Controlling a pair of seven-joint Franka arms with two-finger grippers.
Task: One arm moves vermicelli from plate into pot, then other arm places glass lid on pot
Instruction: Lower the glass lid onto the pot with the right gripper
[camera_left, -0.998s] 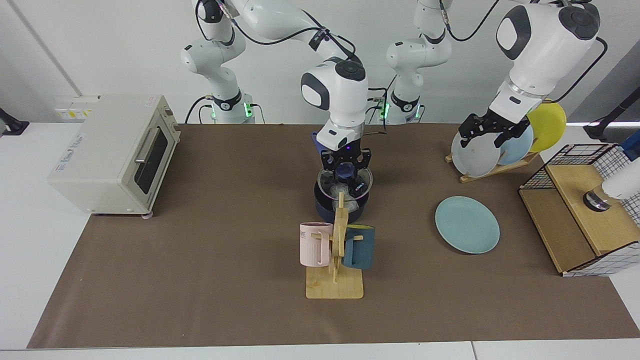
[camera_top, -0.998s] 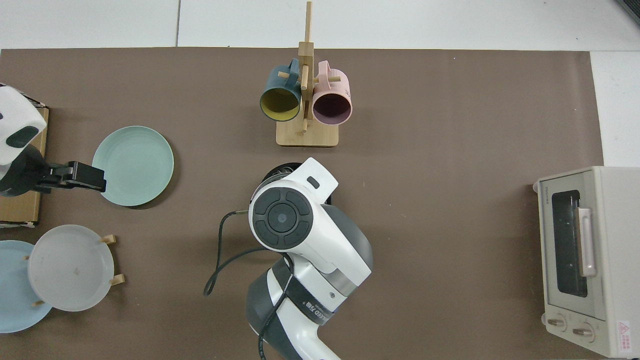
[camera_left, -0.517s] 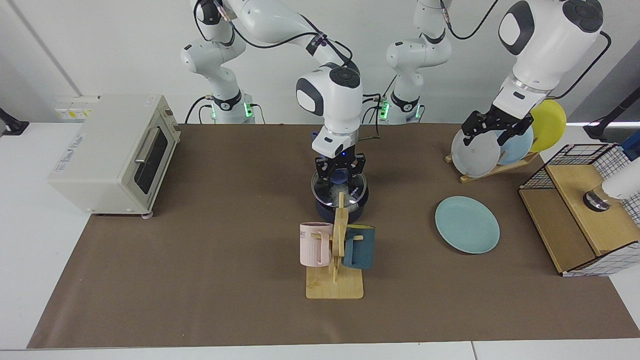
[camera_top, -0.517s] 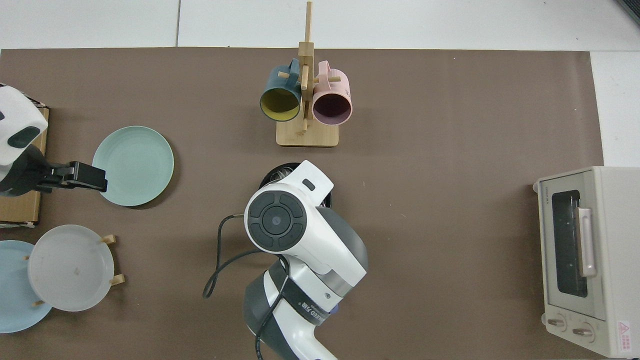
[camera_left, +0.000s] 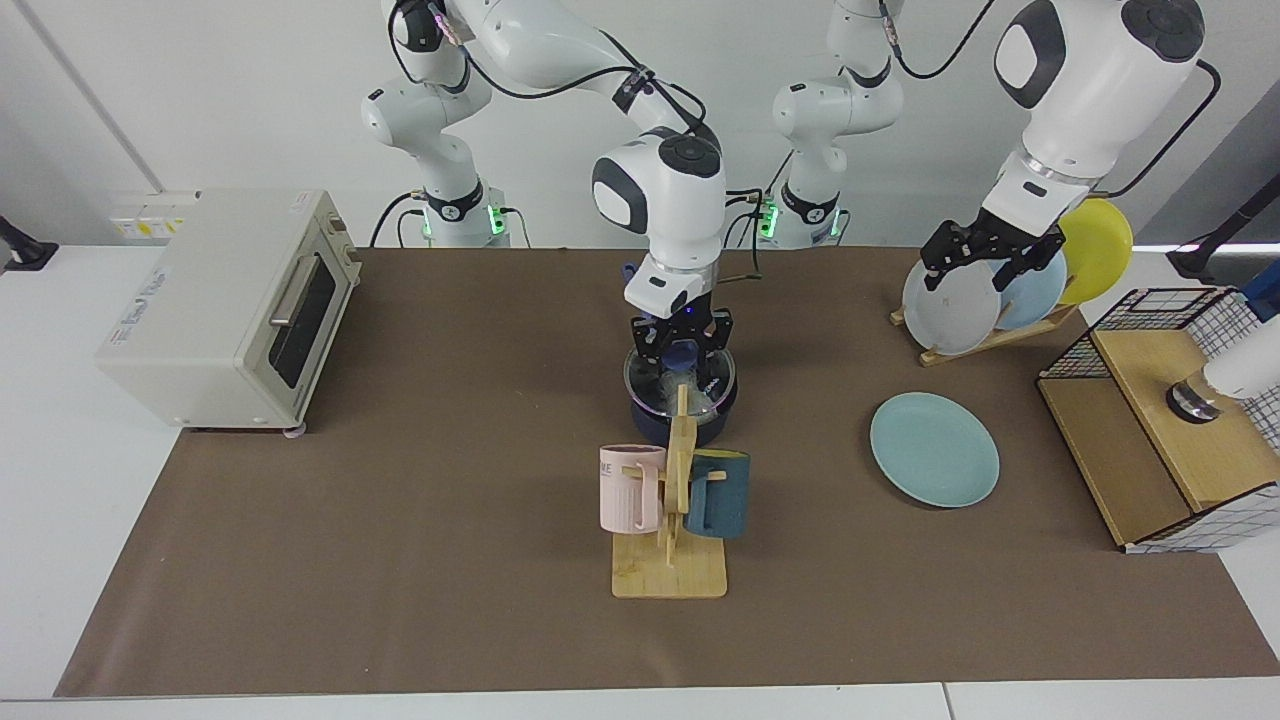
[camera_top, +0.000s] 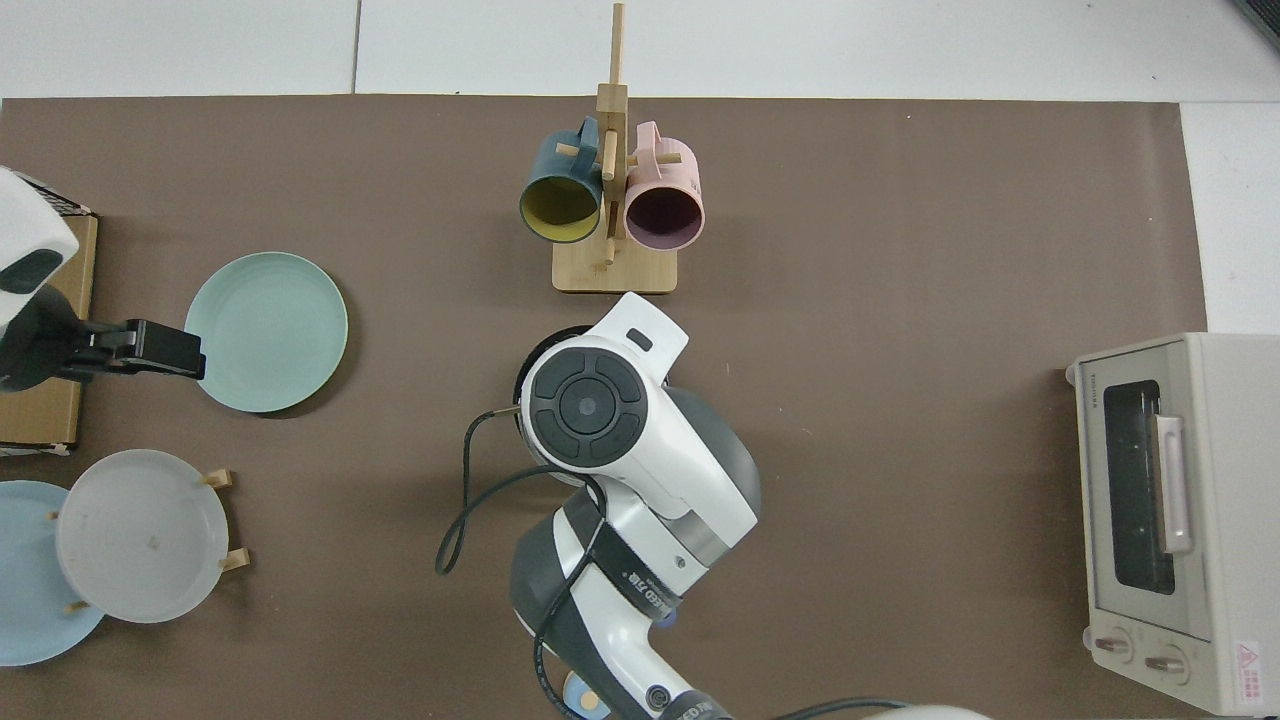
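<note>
Glass lid lowered onto pot

- A robotics lab staged as a mock kitchen.
- Two white jointed robot arms with exposed black cables stand bolted behind a white counter, against a bare white wall.
- A plain brown paper sheet covers the counter like a test mat.
- Kitchen props sit spaced out on it: a cream countertop toaster oven, a bamboo mug tree holding a pink and a dark teal mug, a wooden rack of coloured plates, a small navy saucepan.
- A wire-and-wood basket stands at one end.
</note>
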